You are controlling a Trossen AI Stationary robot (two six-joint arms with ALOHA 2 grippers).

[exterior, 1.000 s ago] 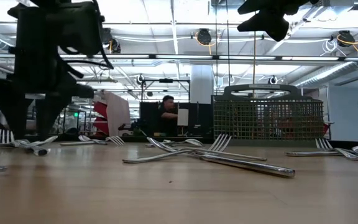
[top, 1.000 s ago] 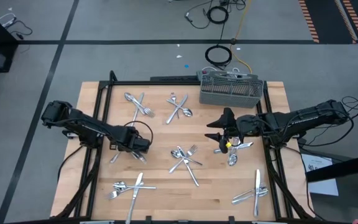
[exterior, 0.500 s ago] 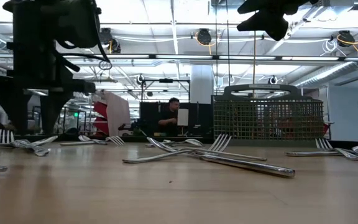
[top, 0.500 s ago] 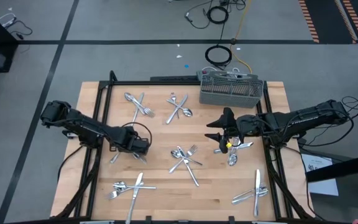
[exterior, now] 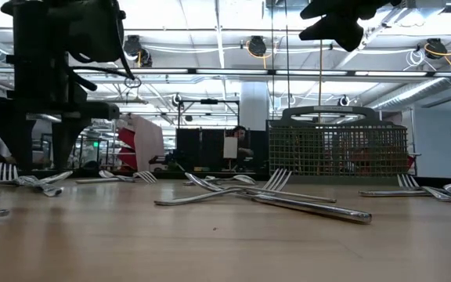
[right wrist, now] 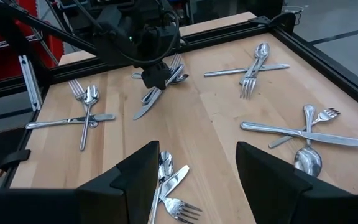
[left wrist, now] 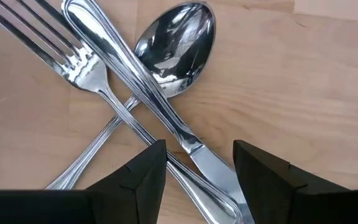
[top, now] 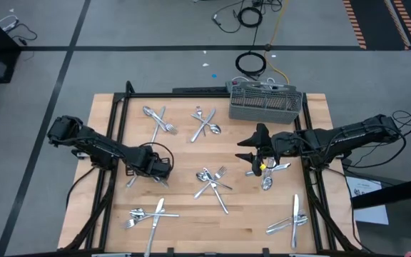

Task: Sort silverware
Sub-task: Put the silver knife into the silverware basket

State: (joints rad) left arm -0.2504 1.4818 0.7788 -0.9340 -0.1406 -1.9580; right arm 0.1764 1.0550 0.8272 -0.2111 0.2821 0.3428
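The left gripper hung open and empty right above a crossed knife, fork and spoon on the bench. The knife's long axis ran slantwise through the gap between the fingers, its blade end lying directly beneath. The right gripper waited partly open and empty, well apart from that pile.

Both arms are black and built of jointed segments, with black cables looping beside them. The left gripper and right gripper each end in two matte black, angular, faceted fingers. A small yellow spot marks the right arm's wrist.
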